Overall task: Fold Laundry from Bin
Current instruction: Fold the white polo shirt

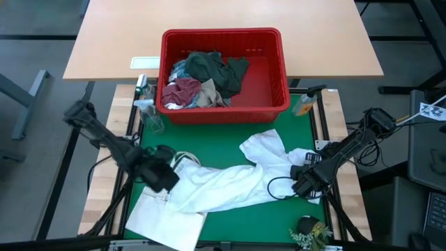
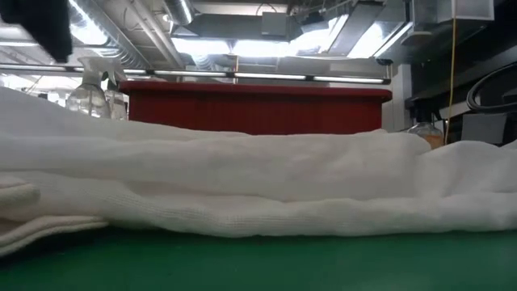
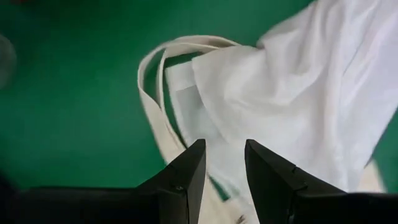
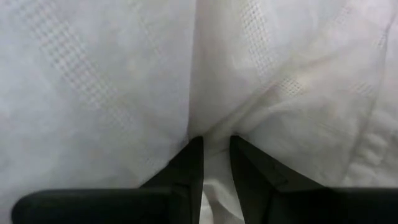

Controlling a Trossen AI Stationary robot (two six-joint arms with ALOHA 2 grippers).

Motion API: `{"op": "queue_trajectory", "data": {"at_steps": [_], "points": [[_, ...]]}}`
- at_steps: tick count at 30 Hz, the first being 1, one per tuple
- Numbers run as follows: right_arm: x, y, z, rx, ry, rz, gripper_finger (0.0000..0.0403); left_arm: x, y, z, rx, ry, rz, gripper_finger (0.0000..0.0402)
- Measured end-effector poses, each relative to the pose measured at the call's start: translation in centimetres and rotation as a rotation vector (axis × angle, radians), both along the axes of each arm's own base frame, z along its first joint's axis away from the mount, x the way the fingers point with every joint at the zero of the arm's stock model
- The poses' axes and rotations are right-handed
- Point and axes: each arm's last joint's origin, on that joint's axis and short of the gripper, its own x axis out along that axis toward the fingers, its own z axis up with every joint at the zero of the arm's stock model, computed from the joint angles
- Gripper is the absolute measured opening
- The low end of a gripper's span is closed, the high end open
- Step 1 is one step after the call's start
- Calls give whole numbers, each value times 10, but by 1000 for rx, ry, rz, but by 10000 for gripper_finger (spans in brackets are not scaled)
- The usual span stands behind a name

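So I've got a white garment (image 1: 237,183) spread across the green mat (image 1: 272,216) on the bench, right in front of the red bin (image 1: 221,75), which has the dark green, maroon and beige pieces (image 1: 205,80) piled inside. My left gripper (image 3: 222,163) hangs over the garment's left end by the tote bag (image 1: 164,219); its fingers are a little apart with cloth showing between them, can't tell if it's pinched. My right gripper (image 4: 216,158) is down on the garment's right end, fingers narrowly apart with a white fold between them.
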Motion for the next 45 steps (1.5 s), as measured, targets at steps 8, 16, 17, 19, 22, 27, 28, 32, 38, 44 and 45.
{"op": "queue_trajectory", "data": {"at_steps": [8, 16, 17, 19, 22, 27, 28, 32, 38, 44, 45], "points": [[1, 1, 0, 7, -8, -2, 80, -23, 2, -60, -183, -190, 146, 108], [1, 1, 0, 7, -8, -2, 80, -29, 6, -74, -150, -155, 145, 108], [1, 1, 0, 7, -8, -3, 80, -29, 6, -74, -150, -155, 145, 108], [1, 1, 0, 7, -8, -3, 80, -29, 6, -74, -150, -155, 145, 108], [1, 1, 0, 7, -8, -3, 80, -29, 6, -74, -151, -155, 144, 108], [1, 1, 0, 7, -7, -2, 80, -29, 6, -74, -162, -158, 165, 108], [1, 1, 0, 7, -7, -2, 80, -29, 6, -74, -162, -158, 165, 108], [1, 1, 0, 7, -7, -1, 80, -29, 6, -74, -154, -154, 149, 108], [1, 1, 0, 7, -7, -1, 80, -29, 6, -74, -150, -153, 142, 108], [1, 1, 0, 7, -7, -1, 80, -28, 6, -74, -146, -159, 144, 108], [1, 1, 0, 7, -7, -1, 80, -28, 6, -74, -145, -160, 145, 108]]}}
